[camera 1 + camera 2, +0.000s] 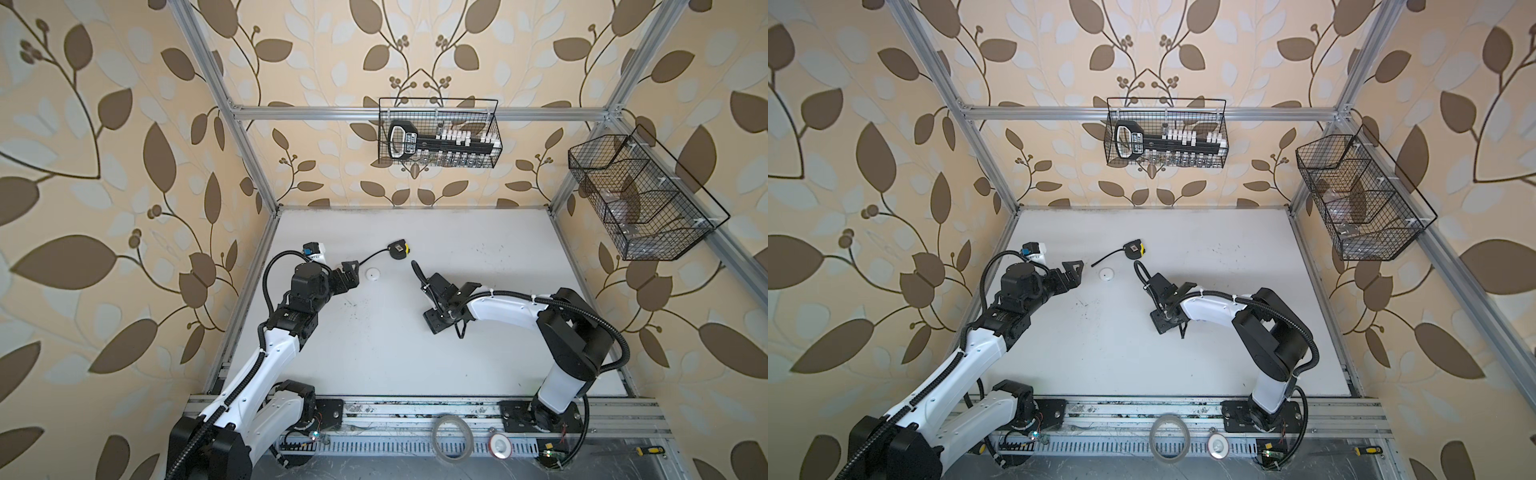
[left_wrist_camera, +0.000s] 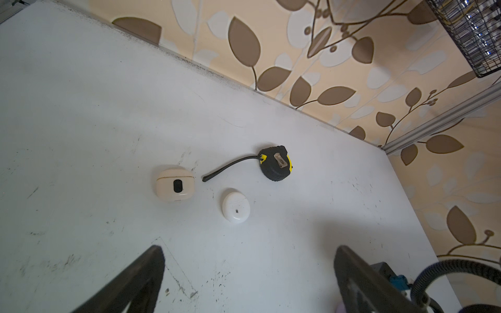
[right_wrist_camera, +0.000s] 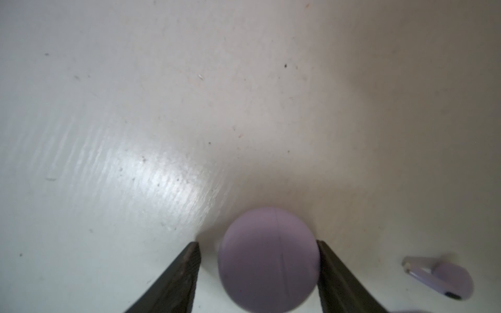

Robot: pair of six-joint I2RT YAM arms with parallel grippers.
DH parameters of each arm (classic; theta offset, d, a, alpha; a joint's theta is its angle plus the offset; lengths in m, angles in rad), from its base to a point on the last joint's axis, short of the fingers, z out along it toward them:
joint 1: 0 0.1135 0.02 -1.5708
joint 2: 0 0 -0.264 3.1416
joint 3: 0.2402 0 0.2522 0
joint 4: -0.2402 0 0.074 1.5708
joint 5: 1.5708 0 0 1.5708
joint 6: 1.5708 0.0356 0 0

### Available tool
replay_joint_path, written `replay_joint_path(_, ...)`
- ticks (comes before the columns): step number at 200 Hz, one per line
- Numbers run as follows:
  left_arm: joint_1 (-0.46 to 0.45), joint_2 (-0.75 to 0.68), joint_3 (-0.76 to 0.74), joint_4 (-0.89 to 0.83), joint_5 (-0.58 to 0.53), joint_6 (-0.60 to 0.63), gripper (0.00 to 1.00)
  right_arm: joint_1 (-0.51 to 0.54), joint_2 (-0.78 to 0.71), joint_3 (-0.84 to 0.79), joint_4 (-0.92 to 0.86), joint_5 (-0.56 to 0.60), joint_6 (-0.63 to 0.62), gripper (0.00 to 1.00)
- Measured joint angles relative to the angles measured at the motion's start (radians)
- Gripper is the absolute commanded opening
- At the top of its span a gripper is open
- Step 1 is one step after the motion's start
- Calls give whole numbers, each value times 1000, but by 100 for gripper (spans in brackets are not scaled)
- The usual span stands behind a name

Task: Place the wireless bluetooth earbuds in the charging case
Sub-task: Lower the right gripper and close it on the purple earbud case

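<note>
Left of the tape measure (image 2: 276, 164), left gripper (image 2: 247, 248): jaws spread wide with nothing between them, hovering over the desk (image 1: 374, 353) and facing the two pale cases.
Cream charging case (image 2: 174, 184): lies just past the free end of the tape measure's strap (image 2: 230, 165). The lid seam looks shut and no loose bud shows near it.
White charging case (image 2: 235, 205): a round shell near the tape measure, on the side toward the arms' bases, also visible in a top view (image 1: 372, 274). It appears shut, with no bud beside it.
Right gripper (image 3: 258, 242): right of the tape measure and nearer the arms' bases, pointed down at the desk. Its jaws stand apart around the lavender case, one touching the shell and the other a sliver off, so they are not clamped on it.
Lavender charging case (image 3: 268, 260): sits on the desk between those jaws. A seam runs across the shell and the lid looks shut. The right arm hides it in both top views.
Lavender earbud (image 3: 439, 279): lies loose on the desk just beside the right gripper, outside the jaws and outside any case.
Done so far: probably the cream and white sets, since both cases look closed and no buds of those colours are in view. Whether they are inside cannot be seen.
Left to do: as judged, grip the lavender case, open it, seat the loose lavender bud and any partner out of view, then close it.
</note>
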Motion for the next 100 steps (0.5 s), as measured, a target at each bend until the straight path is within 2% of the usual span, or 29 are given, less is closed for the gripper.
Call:
replay_joint_path(31,0,0,0,0,0,0,99,2,0,0,0,-1,-1,58)
replay_joint_path(73,0,0,0,0,4,0,99,2,0,0,0,-1,0,57)
replay_joint_path(100,0,0,0,0,5,0,99,3,0,0,0,-8,0,53)
